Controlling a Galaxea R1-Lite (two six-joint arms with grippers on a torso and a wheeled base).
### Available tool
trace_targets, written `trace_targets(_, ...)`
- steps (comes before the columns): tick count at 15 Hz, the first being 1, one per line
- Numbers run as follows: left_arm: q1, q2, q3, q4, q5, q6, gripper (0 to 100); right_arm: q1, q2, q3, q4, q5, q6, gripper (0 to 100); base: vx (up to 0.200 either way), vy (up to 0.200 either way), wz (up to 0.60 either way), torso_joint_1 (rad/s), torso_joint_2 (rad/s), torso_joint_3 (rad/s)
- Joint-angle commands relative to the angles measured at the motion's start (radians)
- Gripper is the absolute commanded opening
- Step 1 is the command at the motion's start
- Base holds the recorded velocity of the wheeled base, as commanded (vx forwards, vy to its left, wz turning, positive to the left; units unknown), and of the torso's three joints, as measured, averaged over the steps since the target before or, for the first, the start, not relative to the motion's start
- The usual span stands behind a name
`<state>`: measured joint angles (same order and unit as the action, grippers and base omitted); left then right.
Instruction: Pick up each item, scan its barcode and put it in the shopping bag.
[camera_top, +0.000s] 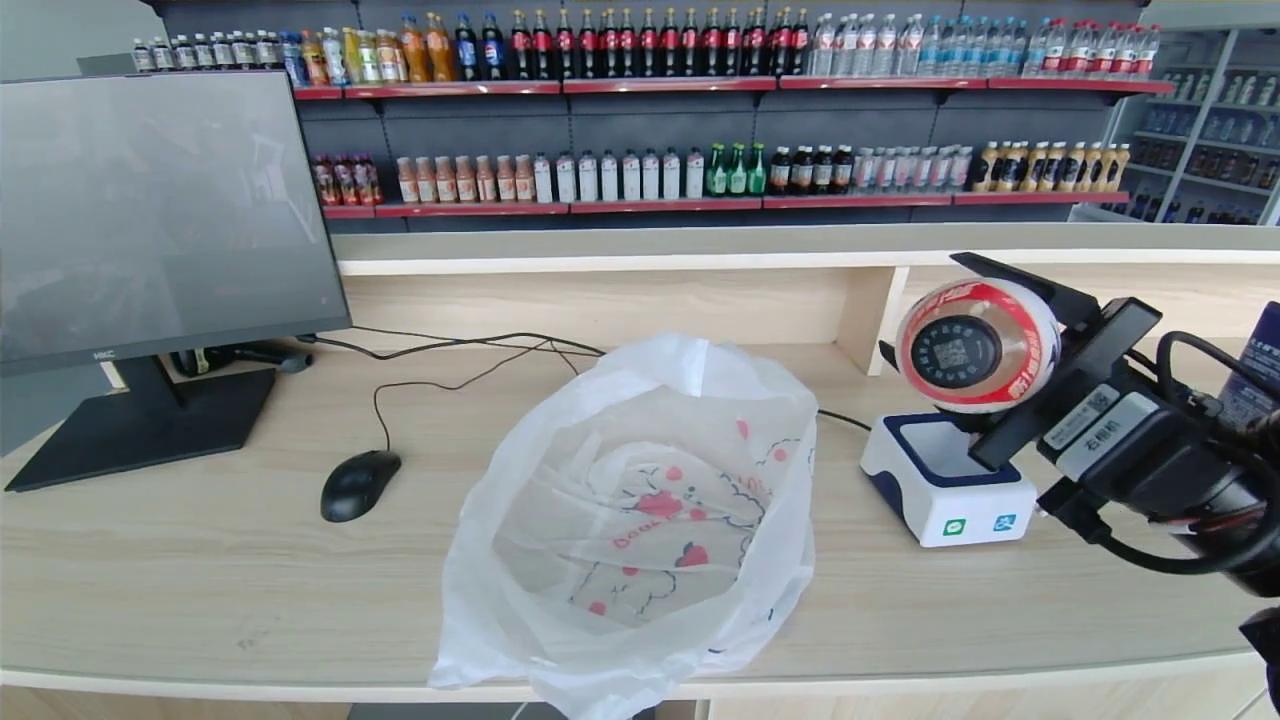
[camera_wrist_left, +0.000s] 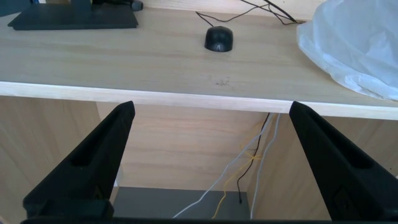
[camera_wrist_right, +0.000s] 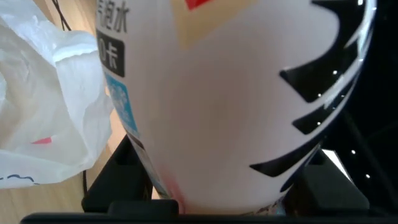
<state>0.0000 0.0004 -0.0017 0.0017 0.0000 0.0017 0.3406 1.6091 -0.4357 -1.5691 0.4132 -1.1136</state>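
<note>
Black angular fingers of the right gripper (camera_top: 992, 352) clench a smooth, rounded drink bottle (camera_top: 962, 345), pale with a red band, held on its side with one round end toward the head camera. Directly beneath it sits a boxy white-and-navy barcode scanner (camera_top: 945, 490) on the pale wood-grain counter (camera_top: 200, 590). Further to the gripper's left, the crinkled, translucent plastic shopping bag (camera_top: 640, 520) stands open-mouthed. The left gripper (camera_wrist_left: 211, 162), jaws spread wide, hangs before the counter's front edge.

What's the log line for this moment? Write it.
right jaws: shut on bottle, above scanner | left jaws: open, before counter edge | bag: open on counter
</note>
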Motion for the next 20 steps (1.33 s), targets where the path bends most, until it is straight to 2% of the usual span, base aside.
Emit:
trace_targets(1,0.000,0.000,0.000,0.000,0.000,0.000,100,-0.031,0.038,-0.037,-0.002,0.059,-0.063,0,0.000,0.000,0.00,0.000,0.00,0.000)
trace_targets(2,0.000,0.000,0.000,0.000,0.000,0.000,100,-0.046,0.061,-0.040,-0.002,0.104,-0.098,0,0.000,0.000,0.00,0.000,0.00,0.000)
trace_targets(4,0.000,0.000,0.000,0.000,0.000,0.000,100,-0.061,0.083,-0.034,-0.002,0.124,-0.144,0,0.000,0.000,0.00,0.000,0.00,0.000)
trace_targets(9,0.000,0.000,0.000,0.000,0.000,0.000,100,-0.138,0.127,-0.041,-0.002,0.245,-0.186,0,0.000,0.000,0.00,0.000,0.00,0.000)
trace_targets(14,0.000,0.000,0.000,0.000,0.000,0.000,100,-0.143,0.196,-0.037,-0.002,0.325,-0.290,0,0.000,0.000,0.00,0.000,0.00,0.000)
trace_targets(20,0.000,0.000,0.000,0.000,0.000,0.000,100,-0.144,0.241,0.002,-0.002,0.372,-0.344,0,0.000,0.000,0.00,0.000,0.00,0.000)
